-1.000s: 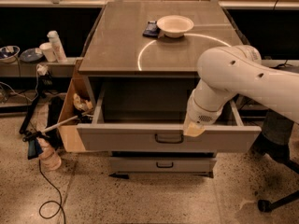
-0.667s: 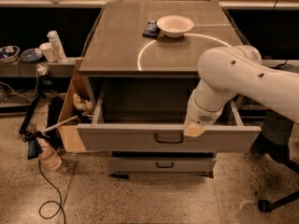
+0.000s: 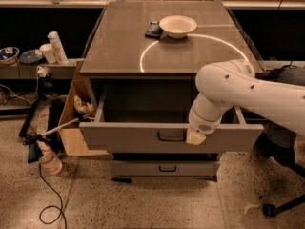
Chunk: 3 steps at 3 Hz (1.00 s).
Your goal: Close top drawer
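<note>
Camera view: top drawer [image 3: 133,137] wide open, closing all left to do. My gripper [image 3: 196,136] at its front panel, just right of handle [image 3: 171,136]; grip state I cannot tell.

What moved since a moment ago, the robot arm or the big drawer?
Both, a little. The arm dropped lower, and its pincer rests against the front of the top drawer, just right of the handle. The drawer front looks nudged slightly inward, though it is mostly open. Nothing looks grabbed or let go. The bowl and the lower drawer stayed put.
</note>
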{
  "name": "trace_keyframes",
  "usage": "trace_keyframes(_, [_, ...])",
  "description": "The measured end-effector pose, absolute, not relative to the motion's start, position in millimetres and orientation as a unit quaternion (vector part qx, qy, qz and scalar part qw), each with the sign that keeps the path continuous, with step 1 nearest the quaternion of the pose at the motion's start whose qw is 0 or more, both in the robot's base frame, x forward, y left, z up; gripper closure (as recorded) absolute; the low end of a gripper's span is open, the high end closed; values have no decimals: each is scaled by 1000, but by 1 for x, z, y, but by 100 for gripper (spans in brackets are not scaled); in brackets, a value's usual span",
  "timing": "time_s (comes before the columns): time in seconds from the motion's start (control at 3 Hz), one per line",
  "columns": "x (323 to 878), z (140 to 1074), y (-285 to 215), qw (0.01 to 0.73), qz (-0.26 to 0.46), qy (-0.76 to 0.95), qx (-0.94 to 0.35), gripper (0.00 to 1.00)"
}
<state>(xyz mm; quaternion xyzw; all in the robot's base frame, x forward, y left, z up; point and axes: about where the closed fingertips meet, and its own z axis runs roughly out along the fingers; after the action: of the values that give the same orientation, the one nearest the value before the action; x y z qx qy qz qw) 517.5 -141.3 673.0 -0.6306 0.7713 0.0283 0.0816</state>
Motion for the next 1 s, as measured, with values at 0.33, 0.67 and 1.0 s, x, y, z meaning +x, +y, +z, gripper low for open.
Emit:
trace_keyframes(0.33, [523,672,-141,81,28,772,-630,100])
trace_keyframes(0.67, [528,672,-140,81,28,772,-630,100])
trace_keyframes(1.0, [568,667,-144,86,2,775,-626,100])
